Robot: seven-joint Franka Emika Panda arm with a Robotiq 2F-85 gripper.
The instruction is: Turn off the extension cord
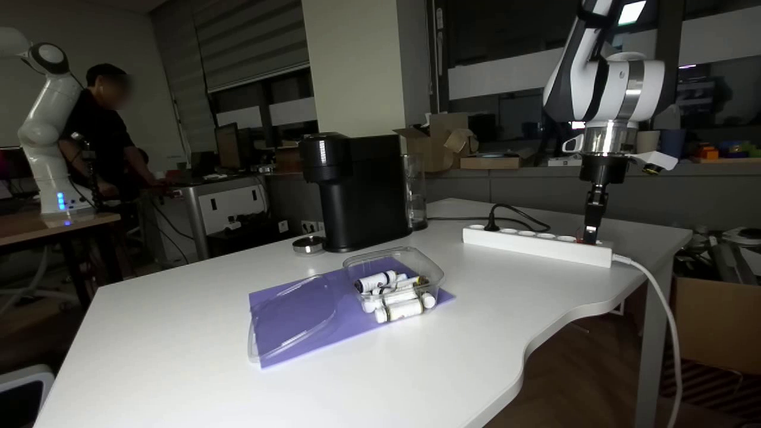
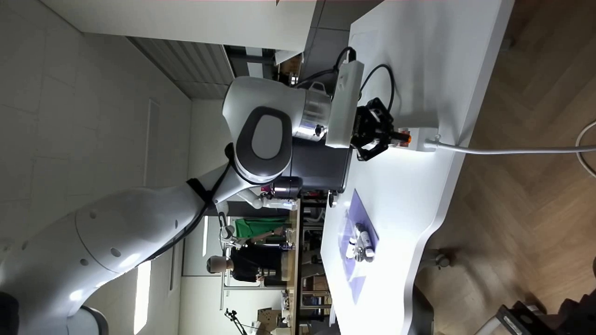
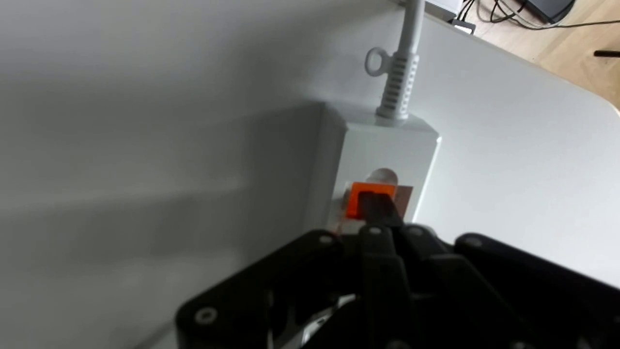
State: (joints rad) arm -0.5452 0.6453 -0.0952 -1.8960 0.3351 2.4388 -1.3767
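Note:
The extension cord (image 1: 535,245) is a long white power strip lying on the white table near its edge. In an exterior view its cable end (image 2: 421,139) shows past the gripper, with the rest largely hidden. In the wrist view (image 3: 387,145) its near end shows, with the thick white cable at the top. An orange switch (image 3: 356,196) sits near that end, partly covered by the fingertips. My gripper (image 3: 380,203) is shut and points down at the switch, also in both exterior views (image 1: 590,238) (image 2: 401,137). Whether the tips touch or press it is hard to tell.
A black plug (image 1: 491,224) stands in the strip's far end. A black coffee machine (image 1: 368,190) stands at the back. A purple sheet (image 1: 285,333) carries a clear container (image 1: 437,270) of small white cylinders (image 1: 399,310) and a clear lid (image 1: 297,315). The white cable (image 1: 669,321) hangs over the table's edge.

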